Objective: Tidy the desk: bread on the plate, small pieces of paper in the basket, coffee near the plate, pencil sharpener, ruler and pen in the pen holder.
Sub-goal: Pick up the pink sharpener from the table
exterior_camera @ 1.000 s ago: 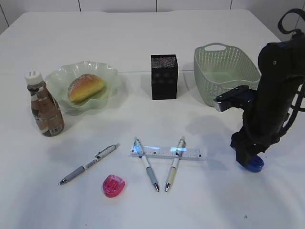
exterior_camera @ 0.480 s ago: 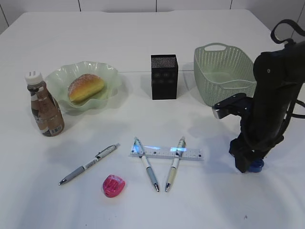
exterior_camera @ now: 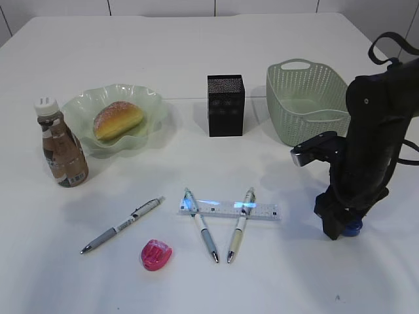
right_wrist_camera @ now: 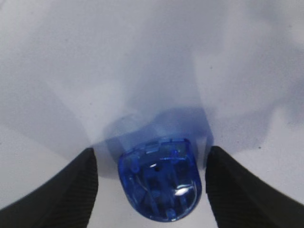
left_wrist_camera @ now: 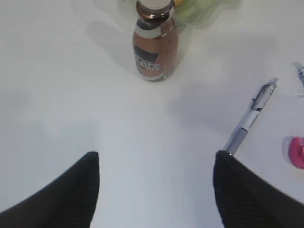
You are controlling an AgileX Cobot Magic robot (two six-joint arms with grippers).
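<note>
This looks like a robot lab set up as a mock office desk (exterior_camera: 196,59): a large plain white tabletop with pale panelled wall behind its far edge, staged with stationery such as pens (exterior_camera: 122,226), a ruler (exterior_camera: 229,209) and a black pen holder (exterior_camera: 226,104), and a black robot arm (exterior_camera: 373,144) near the right edge.

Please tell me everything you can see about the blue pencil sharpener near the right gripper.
The blue pencil sharpener is a small, rounded piece of translucent blue plastic with darker inner parts showing through. It lies on the white desk, at the right side, between the open fingers of the right gripper. No finger visibly touches it.
</note>
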